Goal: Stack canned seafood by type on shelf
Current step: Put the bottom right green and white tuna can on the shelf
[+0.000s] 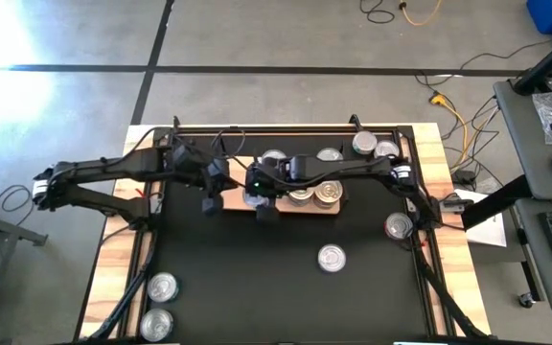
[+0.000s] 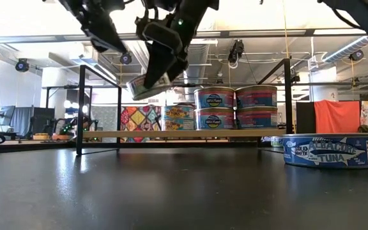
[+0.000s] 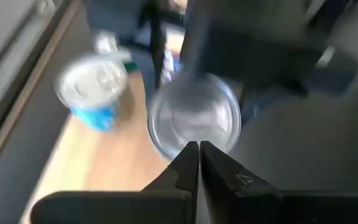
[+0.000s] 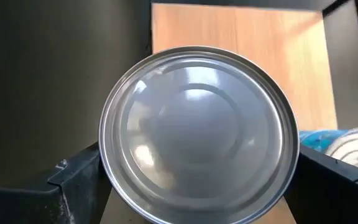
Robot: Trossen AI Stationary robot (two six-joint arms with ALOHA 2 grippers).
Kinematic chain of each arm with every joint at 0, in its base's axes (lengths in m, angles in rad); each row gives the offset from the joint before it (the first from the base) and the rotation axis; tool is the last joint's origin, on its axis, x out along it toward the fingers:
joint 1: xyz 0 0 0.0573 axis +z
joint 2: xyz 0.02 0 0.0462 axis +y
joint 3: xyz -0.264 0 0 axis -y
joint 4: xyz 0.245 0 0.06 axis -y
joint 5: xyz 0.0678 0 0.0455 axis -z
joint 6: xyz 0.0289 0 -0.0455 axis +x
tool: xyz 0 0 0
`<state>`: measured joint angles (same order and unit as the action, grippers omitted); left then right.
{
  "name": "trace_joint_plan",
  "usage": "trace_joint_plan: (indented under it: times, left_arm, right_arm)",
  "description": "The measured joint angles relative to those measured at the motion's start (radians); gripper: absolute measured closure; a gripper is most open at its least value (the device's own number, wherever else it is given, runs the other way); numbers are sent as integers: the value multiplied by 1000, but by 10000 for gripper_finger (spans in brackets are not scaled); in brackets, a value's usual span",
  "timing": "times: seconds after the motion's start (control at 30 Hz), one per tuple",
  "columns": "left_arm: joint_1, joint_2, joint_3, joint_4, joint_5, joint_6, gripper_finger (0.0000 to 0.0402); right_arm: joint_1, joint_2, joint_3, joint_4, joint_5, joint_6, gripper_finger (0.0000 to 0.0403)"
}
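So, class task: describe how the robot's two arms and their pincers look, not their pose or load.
Both arms are dark, near-black jointed links with black cables looped along them. The left arm has a pale band near its base joint; the right arm has one near its far joint and a small green light by its wrist. The left pincer has two flat, tapering black fingers. The right pincer has blocky black fingers.

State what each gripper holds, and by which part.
Right gripper grips a tin by its opposite sides, above the shelf. Left gripper: shut, empty.
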<state>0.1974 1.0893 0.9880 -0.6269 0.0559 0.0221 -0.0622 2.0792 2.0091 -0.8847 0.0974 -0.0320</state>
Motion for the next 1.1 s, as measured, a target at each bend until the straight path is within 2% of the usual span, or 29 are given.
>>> trace_joint_plan:
  times: [0.13,0.23,0.33,0.43,0.7,0.83,0.93,1.1]
  left_arm:
    - [-4,9,-30,149,-3,-23,402]
    - [-14,3,-101,289,-8,-79,402]
    - [-52,-5,-175,394,-74,-149,402]
    - [-142,-6,-235,449,-222,-207,402]
    - [-472,27,-289,502,-753,-363,402]
    - [-578,63,-347,615,-975,-428,402]
    - [-630,104,-398,788,-1069,-435,402]
    - [-647,226,-446,962,-1094,-440,402]
  right_arm:
    - [-31,0,-23,13,-2,74,32]
    - [-44,-3,-35,-1,0,89,32]
    - [-44,-3,-45,4,0,89,32]
    - [-43,-5,-74,13,-2,82,32]
    - [-43,-5,-170,80,-53,83,32]
    - [-43,-5,-175,95,-53,89,32]
    - [-43,-7,-172,103,-53,99,32]
    - [-47,-7,-172,121,-52,111,32]
